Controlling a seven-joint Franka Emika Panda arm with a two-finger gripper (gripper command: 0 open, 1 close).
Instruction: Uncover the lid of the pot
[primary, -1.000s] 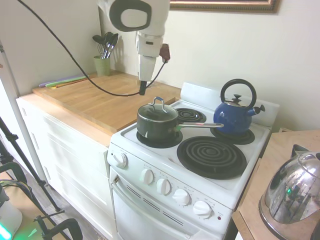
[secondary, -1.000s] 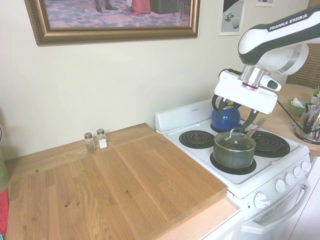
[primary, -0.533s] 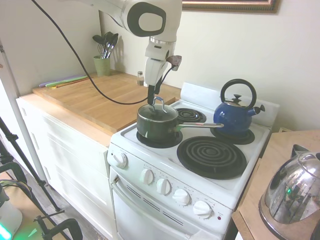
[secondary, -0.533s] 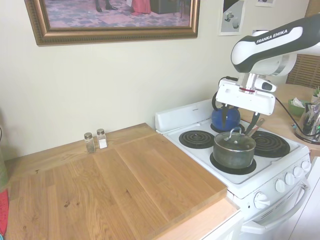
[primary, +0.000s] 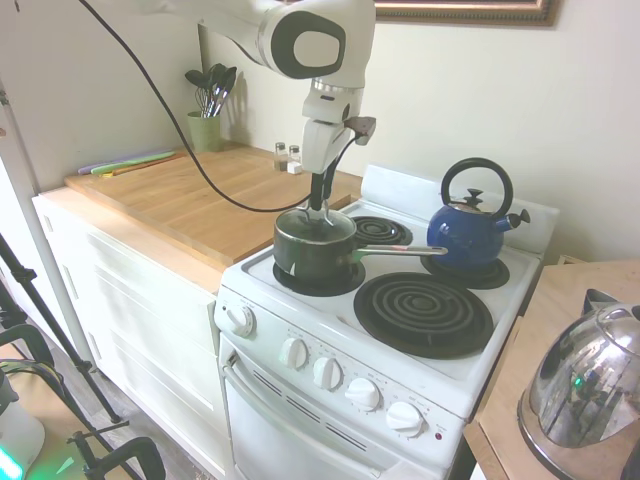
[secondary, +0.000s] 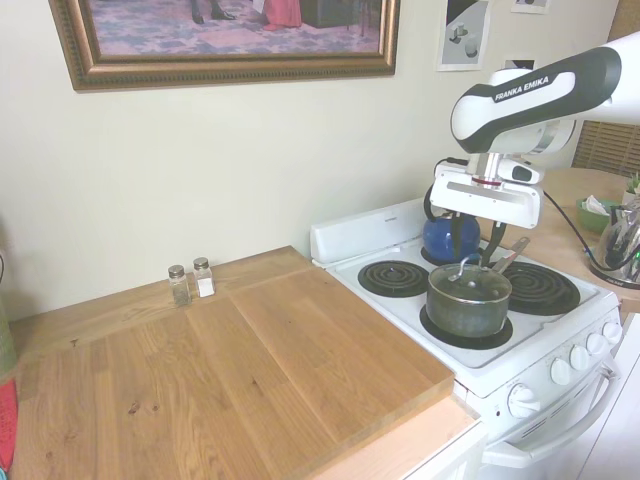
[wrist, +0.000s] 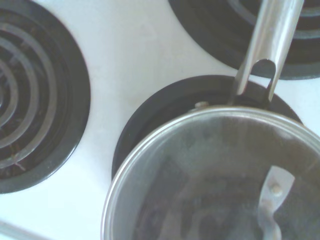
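The dark pot stands on the stove's front-left burner, its long silver handle pointing right. The glass lid with its metal loop handle sits closed on the pot. My gripper hangs straight down just above the lid, by the loop handle. In the second exterior view my gripper has its two fingers apart, open, holding nothing, a little behind the loop. The wrist view shows the lid, its loop handle and the pot handle from close above.
A blue kettle stands on the back-right burner, and a shiny steel kettle on the counter to the right. A wooden board covers the left counter, with salt and pepper shakers and a utensil cup by the wall.
The arm has come down a little over the stove, so the open gripper now hangs just over the pot's lid. The pot and lid have not moved.
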